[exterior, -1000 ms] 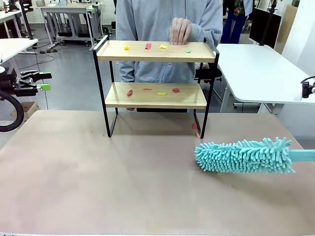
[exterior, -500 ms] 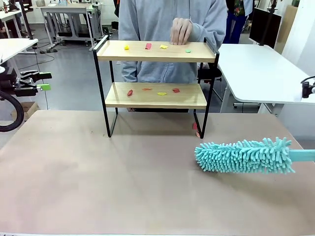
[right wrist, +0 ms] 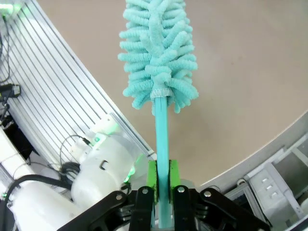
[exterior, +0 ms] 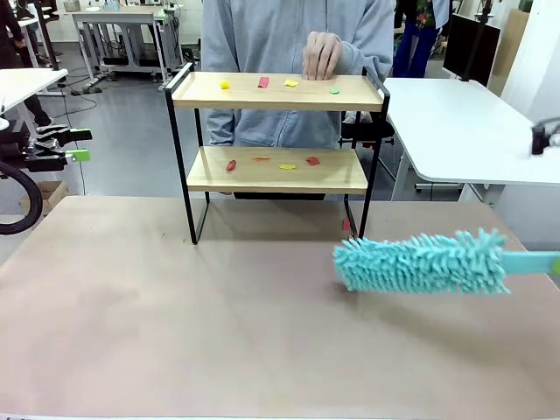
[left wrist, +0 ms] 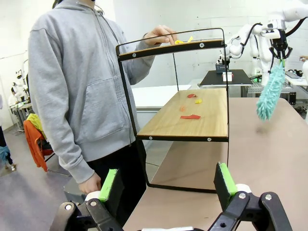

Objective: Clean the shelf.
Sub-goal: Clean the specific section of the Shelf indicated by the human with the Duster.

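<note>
The shelf stands at the far middle of the table, with small coloured scraps on its top board and more scraps on the lower one. A person's hand rests on the top board. A teal fluffy duster hovers low over the table, right of the shelf's right leg. My right gripper is shut on the duster's handle. My left gripper waits open at the far left; in its wrist view its pads frame the shelf, with the far duster outside them to the right.
A person in a grey hoodie stands right behind the shelf. A red scrap lies on the brown table by the shelf's right leg. A white table stands at the right.
The duster has moved left and slightly up, toward the shelf's right leg. The left gripper and the person's hand have stayed put.
</note>
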`<state>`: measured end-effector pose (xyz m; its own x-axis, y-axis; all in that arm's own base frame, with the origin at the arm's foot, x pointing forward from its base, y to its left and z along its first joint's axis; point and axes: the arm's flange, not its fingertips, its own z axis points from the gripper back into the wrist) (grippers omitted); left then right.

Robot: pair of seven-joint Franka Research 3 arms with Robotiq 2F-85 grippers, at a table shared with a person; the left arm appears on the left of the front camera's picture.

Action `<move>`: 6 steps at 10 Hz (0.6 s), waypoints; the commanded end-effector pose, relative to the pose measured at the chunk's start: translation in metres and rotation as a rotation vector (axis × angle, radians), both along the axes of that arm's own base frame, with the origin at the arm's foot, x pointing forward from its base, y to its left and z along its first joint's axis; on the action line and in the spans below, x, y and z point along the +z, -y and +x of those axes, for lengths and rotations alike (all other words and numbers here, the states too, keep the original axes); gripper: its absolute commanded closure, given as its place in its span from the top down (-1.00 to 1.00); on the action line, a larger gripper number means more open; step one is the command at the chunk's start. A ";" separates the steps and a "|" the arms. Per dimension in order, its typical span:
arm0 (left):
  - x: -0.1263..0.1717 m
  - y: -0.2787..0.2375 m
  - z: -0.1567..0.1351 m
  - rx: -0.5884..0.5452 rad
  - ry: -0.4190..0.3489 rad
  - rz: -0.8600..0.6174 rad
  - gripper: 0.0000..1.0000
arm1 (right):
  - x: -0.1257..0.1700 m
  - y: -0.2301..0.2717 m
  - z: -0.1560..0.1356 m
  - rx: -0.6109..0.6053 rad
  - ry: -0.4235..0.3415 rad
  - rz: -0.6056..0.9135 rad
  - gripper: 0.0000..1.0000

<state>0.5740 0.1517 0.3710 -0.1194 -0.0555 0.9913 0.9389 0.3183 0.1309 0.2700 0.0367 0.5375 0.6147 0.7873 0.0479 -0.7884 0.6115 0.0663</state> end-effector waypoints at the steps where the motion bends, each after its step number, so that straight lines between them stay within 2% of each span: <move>1: 0.002 0.000 -0.002 0.000 0.002 0.006 1.00 | 0.042 -0.044 0.002 -0.072 -0.004 0.082 -0.74; 3: 0.002 0.000 -0.002 0.000 0.002 0.006 1.00 | 0.072 -0.091 0.000 -0.107 0.051 0.133 -0.74; 6: 0.002 0.000 -0.002 0.000 0.002 0.006 1.00 | 0.107 -0.162 0.029 -0.250 0.098 0.212 -0.74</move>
<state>0.5740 0.1516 0.3708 -0.1192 -0.0553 0.9913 0.9390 0.3182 0.1306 0.2783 0.1850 0.6387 0.7283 0.6436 0.2355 -0.6798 0.7219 0.1294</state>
